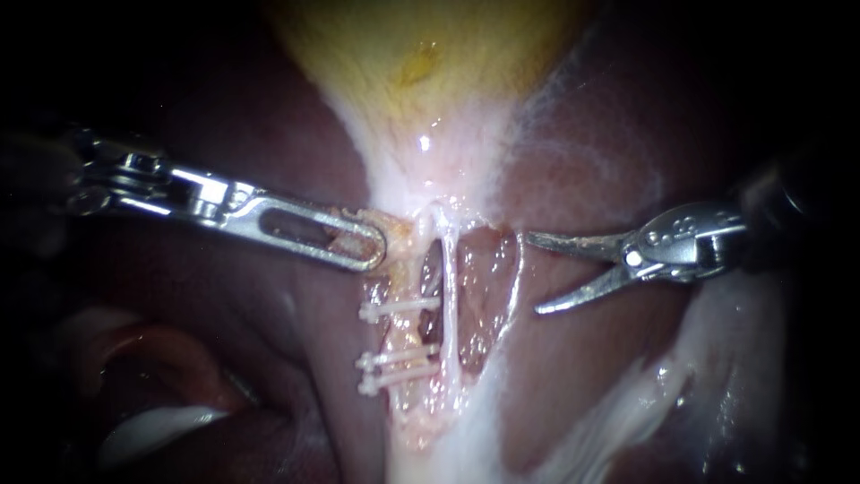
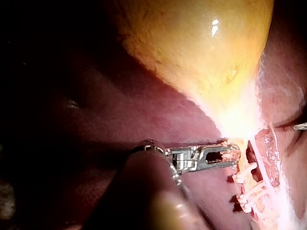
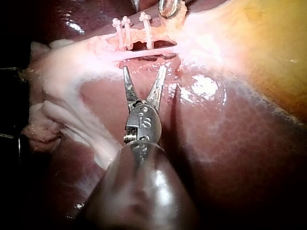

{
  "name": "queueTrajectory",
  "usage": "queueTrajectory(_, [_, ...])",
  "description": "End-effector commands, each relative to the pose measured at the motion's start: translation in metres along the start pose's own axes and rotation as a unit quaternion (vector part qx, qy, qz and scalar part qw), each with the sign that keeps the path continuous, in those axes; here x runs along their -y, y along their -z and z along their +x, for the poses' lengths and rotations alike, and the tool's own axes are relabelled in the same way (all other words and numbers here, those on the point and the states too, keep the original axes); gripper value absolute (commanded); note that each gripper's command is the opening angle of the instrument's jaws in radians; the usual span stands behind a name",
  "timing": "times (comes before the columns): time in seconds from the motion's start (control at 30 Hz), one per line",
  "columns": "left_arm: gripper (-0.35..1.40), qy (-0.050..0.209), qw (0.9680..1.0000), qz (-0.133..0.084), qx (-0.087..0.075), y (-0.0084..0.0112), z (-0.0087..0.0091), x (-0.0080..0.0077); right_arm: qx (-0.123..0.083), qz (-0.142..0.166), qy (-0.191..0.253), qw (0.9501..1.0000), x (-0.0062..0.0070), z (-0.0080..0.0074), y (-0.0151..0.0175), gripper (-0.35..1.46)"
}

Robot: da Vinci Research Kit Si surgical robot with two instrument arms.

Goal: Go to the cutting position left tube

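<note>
Endoscope view — where's the left tube (image 1: 401, 336)?
— Crossed by three clips (image 1: 399, 309); likely soft, slick, easily torn; left instrument (image 1: 372, 246) clamps tissue (image 1: 400, 235) above; right instrument (image 1: 532, 274), blades agape, well apart. I'd bite between clips.

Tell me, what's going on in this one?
The left tool is shut on tissue just below the gallbladder. Under that grip runs the left tube, which carries three clips, with a thinner right tube beside it. The right tool, its curved blades open, sits over the liver to the right of both tubes. It touches neither, and nothing lies between its blades yet.
</note>
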Motion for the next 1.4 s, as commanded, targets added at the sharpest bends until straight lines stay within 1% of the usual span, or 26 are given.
queueTrajectory(0.03, [-0.35,0.000,1.0000,0.000,0.000,0.0001,0.0000,0.0001,0.000,0.000,0.000,1.0000,0.0000,0.0000,0.0000,1.44])
queueTrajectory(0.13, [-0.35,0.001,1.0000,-0.001,0.002,0.0008,-0.0004,0.0004,0.000,0.002,0.000,1.0000,0.0000,0.0000,0.0000,1.44])
queueTrajectory(0.33, [-0.35,0.007,0.9999,-0.007,0.009,0.0034,-0.0016,0.0017,-0.001,0.003,0.000,1.0000,0.0000,0.0000,0.0000,1.44])
queueTrajectory(0.47, [-0.35,0.011,0.9998,-0.002,0.019,0.0053,-0.0023,0.0027,-0.001,0.005,0.000,1.0000,0.0000,0.0000,0.0000,1.44])
queueTrajectory(0.6, [-0.35,0.013,0.9997,0.000,0.021,0.0062,-0.0023,0.0035,-0.001,0.006,0.000,1.0000,0.0000,0.0000,0.0000,1.44])
queueTrajectory(0.83, [-0.35,0.013,0.9997,0.000,0.021,0.0063,-0.0020,0.0039,-0.002,0.009,0.003,1.0000,0.0000,0.0001,0.0000,1.44])
queueTrajectory(1.0, [-0.35,0.013,0.9997,0.000,0.021,0.0063,-0.0020,0.0039,-0.003,0.014,-0.008,0.9999,0.0002,0.0001,-0.0007,1.44])
queueTrajectory(1.4, [-0.35,0.014,0.9997,-0.001,0.022,0.0062,-0.0020,0.0042,-0.004,0.035,-0.030,0.9989,0.0014,-0.0003,-0.0049,1.44])
